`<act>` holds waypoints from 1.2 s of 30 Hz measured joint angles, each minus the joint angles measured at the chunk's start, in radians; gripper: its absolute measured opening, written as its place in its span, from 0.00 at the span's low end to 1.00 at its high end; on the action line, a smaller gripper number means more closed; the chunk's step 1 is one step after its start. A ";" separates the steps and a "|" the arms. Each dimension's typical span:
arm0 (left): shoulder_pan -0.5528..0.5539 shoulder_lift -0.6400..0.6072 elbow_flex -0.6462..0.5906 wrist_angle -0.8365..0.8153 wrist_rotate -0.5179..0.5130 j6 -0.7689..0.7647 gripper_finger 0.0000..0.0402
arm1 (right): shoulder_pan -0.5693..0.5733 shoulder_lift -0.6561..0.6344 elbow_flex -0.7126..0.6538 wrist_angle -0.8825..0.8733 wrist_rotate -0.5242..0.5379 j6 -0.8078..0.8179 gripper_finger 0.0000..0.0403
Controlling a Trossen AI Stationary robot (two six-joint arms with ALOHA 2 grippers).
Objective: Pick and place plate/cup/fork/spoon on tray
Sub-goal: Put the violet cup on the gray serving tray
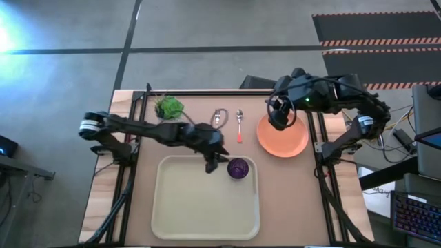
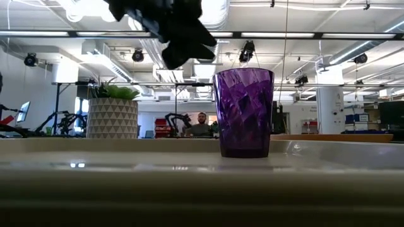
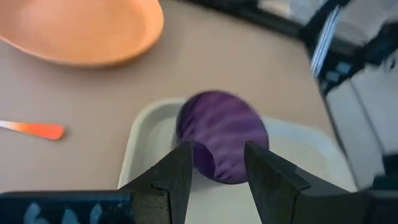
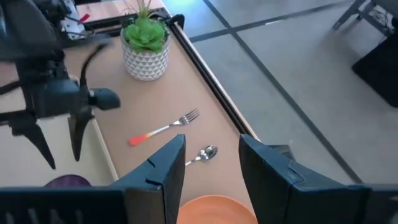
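Observation:
The purple cup (image 1: 238, 168) stands upright on its base in the far right corner of the cream tray (image 1: 200, 213). My left gripper (image 1: 215, 162) is open just left of the cup and above it. In the left wrist view its fingers (image 3: 180, 174) stand short of the cup (image 3: 222, 134). The orange plate (image 1: 284, 138) lies on the table at the right. My right gripper (image 1: 278, 114) is open above the plate's far left rim (image 4: 214, 210). The fork (image 1: 219, 117) and the spoon (image 1: 239, 124) lie on the table beyond the tray.
A white pot with a green plant (image 1: 169, 107) stands at the far left of the table, next to the fork. The tray's near and left parts (image 1: 186, 220) are bare. In the low view a person (image 2: 201, 125) sits in the room beyond the table.

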 joint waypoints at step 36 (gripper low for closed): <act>0.045 0.237 0.352 -0.421 0.002 0.122 0.32 | 0.000 0.000 0.000 0.049 -0.019 -0.116 0.35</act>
